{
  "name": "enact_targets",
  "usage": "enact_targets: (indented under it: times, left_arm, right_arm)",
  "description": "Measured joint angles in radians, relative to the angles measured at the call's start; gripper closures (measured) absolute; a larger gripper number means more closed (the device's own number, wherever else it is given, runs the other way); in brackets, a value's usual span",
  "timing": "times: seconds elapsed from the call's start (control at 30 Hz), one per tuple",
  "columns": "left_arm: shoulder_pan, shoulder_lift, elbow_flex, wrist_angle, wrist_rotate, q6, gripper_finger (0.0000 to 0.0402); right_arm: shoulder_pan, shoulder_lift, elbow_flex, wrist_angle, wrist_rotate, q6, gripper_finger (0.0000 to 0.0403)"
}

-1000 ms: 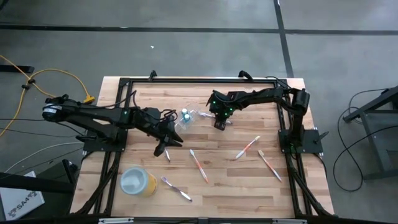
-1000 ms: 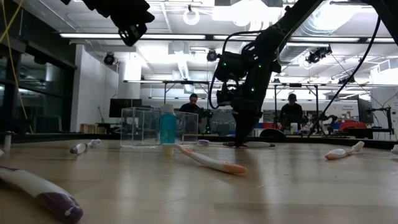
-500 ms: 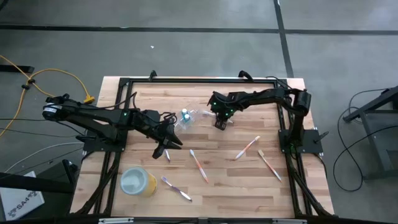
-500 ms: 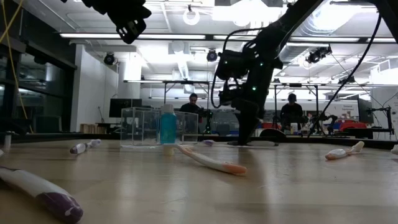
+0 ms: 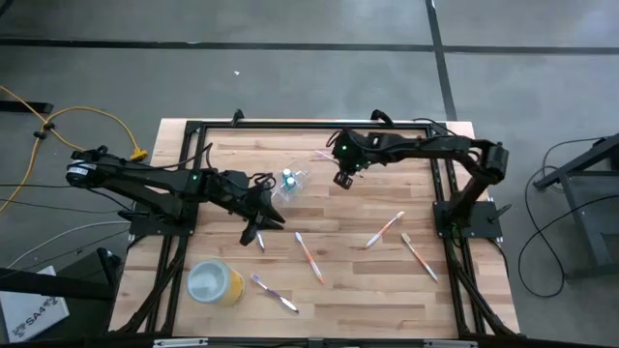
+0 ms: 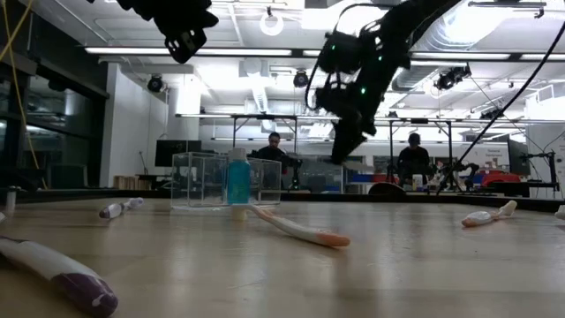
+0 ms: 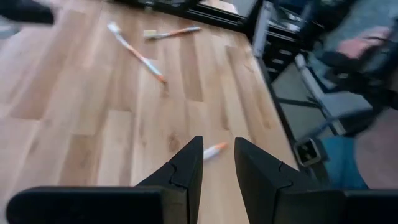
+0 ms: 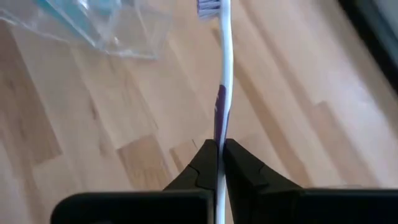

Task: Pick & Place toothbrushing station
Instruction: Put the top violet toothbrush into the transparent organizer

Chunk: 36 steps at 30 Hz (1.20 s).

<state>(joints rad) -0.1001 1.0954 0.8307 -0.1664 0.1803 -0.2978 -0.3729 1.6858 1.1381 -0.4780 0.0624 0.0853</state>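
With a purple toothbrush [image 8: 222, 74] pinched in the right gripper [image 8: 219, 155] beside the clear cup [image 8: 102, 25], bristles should be steered upright into it.

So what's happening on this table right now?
Two robot arms are tidying toothbrushes on a wooden table. The right gripper is shut on a purple toothbrush and holds it in the air near the clear cup, which has a blue tube in it. The left gripper hovers above the table, holding nothing. Several other toothbrushes lie scattered, such as an orange one. A yellow cup stands in a corner.
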Motion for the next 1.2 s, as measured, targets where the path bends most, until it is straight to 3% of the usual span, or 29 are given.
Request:
enact_targets:
  times: [0.2, 0.3, 0.47, 0.9, 1.2]
  left_arm:
    - [0.000, 0.000, 0.000, 0.009, -0.081, -0.007, 0.0314]
    - [0.000, 0.000, 0.000, 0.013, -0.125, -0.005, 0.0314]
    - [0.000, 0.000, 0.000, 0.036, -0.185, 0.096, 0.0314]
    - [-0.024, 0.000, 0.000, 0.230, -0.180, 0.300, 0.0314]
    - [-0.024, 0.000, 0.000, 0.296, -0.236, 0.374, 0.0314]
  right_arm:
    - [0.021, -0.121, 0.002, 0.029, -0.031, -0.001, 0.0399]
    - [0.050, -0.172, 0.002, 0.081, -0.098, -0.002, 0.0399]
    - [0.119, -0.211, 0.003, 0.194, -0.175, -0.010, 0.0399]
    - [0.277, -0.213, 0.003, 0.428, -0.138, -0.113, 0.0399]
    - [0.357, -0.273, 0.003, 0.451, -0.086, -0.169, 0.0399]
